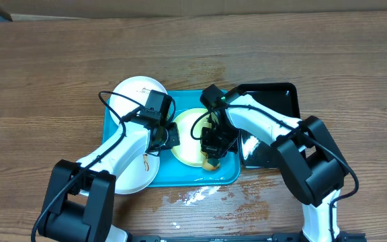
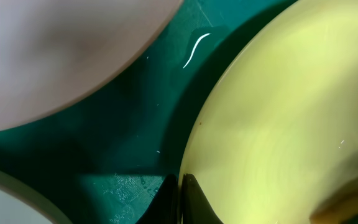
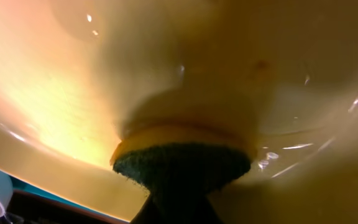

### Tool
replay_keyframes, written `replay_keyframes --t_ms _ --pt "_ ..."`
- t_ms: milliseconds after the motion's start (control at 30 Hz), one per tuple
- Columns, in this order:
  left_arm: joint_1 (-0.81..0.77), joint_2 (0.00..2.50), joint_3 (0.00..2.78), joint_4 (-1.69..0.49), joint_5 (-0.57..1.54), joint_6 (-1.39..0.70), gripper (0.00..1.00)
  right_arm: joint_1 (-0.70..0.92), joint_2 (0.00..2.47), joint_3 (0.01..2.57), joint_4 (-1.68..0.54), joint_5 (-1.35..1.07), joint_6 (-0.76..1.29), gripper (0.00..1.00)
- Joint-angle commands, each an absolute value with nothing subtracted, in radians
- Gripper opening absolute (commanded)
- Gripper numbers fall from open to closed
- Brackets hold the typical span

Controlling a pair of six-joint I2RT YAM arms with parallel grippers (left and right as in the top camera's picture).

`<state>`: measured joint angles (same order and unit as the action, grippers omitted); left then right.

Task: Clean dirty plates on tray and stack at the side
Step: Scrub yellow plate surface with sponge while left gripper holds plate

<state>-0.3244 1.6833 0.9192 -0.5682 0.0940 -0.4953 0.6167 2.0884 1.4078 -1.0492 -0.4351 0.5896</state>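
Plainly, the yellow plate (image 1: 188, 131) lay in the middle of the tray (image 1: 180, 177), and both arms met over it. My left fingers (image 1: 168, 136) were pinched shut on its rim, on the side toward the white plates (image 1: 134, 94), steadying it as I judged. My right fingers (image 1: 212, 144) clamped the sponge (image 3: 182, 168), orange face pressed to the plate near the tray's front rim. The plate's open face therefore stretched from the sponge toward the tray's far rim. Both wrists pointed steeply down, forearms reaching in from the tray's front corners.
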Motion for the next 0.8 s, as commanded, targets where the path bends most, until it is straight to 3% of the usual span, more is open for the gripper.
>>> replay_keyframes --t_ms 0,333,767 --pt "-0.313 1.691 0.919 -0.578 0.079 -0.504 0.04 0.609 2.104 1.424 -1.013 -0.42 0.62 0.04" --pt "-0.314 1.691 0.919 -0.581 0.079 -0.493 0.04 0.501 2.104 1.425 -0.943 -0.421 0.625 0.04" --pt "-0.315 1.691 0.919 -0.598 0.079 -0.47 0.04 0.505 2.104 1.425 -0.826 -0.383 0.659 0.04"
